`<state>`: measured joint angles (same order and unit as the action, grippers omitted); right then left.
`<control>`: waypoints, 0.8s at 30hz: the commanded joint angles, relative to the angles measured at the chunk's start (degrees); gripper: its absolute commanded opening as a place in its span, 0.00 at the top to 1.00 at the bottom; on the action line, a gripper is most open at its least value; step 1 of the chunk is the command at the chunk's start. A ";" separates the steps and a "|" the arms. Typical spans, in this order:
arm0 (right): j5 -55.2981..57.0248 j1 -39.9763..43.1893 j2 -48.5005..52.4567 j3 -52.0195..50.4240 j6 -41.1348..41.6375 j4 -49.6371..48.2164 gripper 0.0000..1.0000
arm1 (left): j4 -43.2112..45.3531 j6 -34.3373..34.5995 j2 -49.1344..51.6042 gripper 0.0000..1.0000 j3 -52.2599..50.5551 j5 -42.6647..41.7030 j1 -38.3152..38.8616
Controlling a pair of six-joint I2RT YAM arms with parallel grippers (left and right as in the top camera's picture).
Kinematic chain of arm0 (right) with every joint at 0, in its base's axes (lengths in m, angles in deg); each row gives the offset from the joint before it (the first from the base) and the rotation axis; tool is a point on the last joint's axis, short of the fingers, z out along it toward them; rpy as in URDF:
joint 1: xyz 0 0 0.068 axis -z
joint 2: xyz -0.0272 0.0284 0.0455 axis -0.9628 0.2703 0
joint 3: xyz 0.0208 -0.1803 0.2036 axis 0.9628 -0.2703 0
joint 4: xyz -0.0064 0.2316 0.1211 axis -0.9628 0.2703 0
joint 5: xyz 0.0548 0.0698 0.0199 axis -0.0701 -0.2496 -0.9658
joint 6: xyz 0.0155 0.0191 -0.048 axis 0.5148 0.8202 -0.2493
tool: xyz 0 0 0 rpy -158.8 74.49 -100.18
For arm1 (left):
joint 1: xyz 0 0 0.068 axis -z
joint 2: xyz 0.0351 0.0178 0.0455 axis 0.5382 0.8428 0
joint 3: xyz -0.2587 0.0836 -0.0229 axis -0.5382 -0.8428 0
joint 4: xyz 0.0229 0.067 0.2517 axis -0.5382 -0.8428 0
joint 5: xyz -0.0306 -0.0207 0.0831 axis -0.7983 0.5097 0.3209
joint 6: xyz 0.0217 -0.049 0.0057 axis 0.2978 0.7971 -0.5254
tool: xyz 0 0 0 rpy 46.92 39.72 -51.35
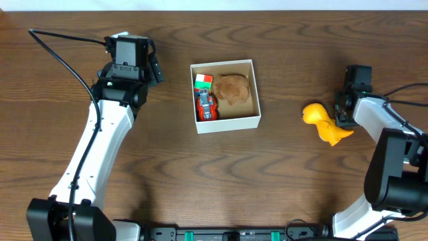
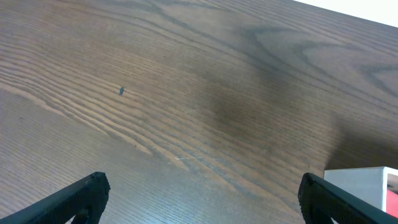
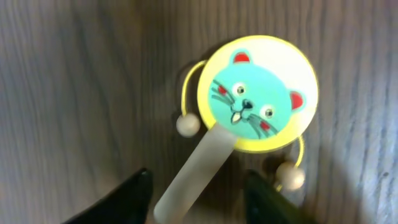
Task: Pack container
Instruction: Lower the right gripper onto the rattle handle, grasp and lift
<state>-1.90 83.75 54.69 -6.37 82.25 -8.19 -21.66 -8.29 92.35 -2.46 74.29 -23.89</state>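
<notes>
1. Dark wood-grain bench (image 1: pixel 281 187) carries the square white-walled cardboard container (image 1: pixel 227 124) at the overhead view's upper middle, with small toys (image 1: pixel 221 94) inside.
2. Our right hand (image 3: pixel 198 177) hangs over a round yellow-rimmed rattle drum with a teal cat face (image 3: pixel 255 93).
3. Its pale handle (image 3: pixel 208 152) slants towards the lower left, passing between the half-wide fingers, which we judge are not yet pinching it.
4. Seen from overhead, the container lies well apart, leftward of that hand.
5. Our left hand (image 2: pixel 199 193) is wide and empty, just beside the container.
</notes>
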 commanded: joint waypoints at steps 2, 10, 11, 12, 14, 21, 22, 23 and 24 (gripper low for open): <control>1.68 1.03 0.92 -0.72 1.11 0.04 0.74 | -0.17 0.31 -0.22 0.02 0.85 0.11 -0.35; 1.66 1.03 0.94 -0.72 1.09 1.20 0.73 | -0.20 0.31 -0.22 0.02 0.85 0.11 -0.35; 1.70 1.03 0.94 -0.72 1.09 1.38 0.69 | -0.20 0.31 -0.22 0.02 0.85 0.11 -0.35; 1.70 1.03 0.94 -0.74 1.09 1.44 0.60 | -0.20 0.31 -0.22 0.02 0.85 0.11 -0.35; 1.66 1.03 0.94 -0.76 1.09 1.75 0.53 | -0.20 0.31 -0.22 0.02 0.85 0.11 -0.35; 1.64 1.03 2.03 -0.79 1.11 2.16 0.69 | -0.17 0.31 -0.22 0.02 0.85 0.11 -0.35; 1.64 1.01 2.58 -0.79 1.11 1.92 0.73 | -0.20 0.31 -0.22 0.02 0.85 0.11 -0.35; 1.55 1.01 3.19 -0.79 1.11 1.66 0.76 | -0.20 0.31 -0.22 0.02 0.85 0.11 -0.35; 1.38 1.01 4.09 -0.79 1.09 1.27 0.82 | -0.17 0.31 -0.22 0.02 0.85 0.11 -0.35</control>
<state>-1.38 84.34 55.76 -6.70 83.06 -6.68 -21.66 -8.29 92.35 -2.46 74.29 -23.89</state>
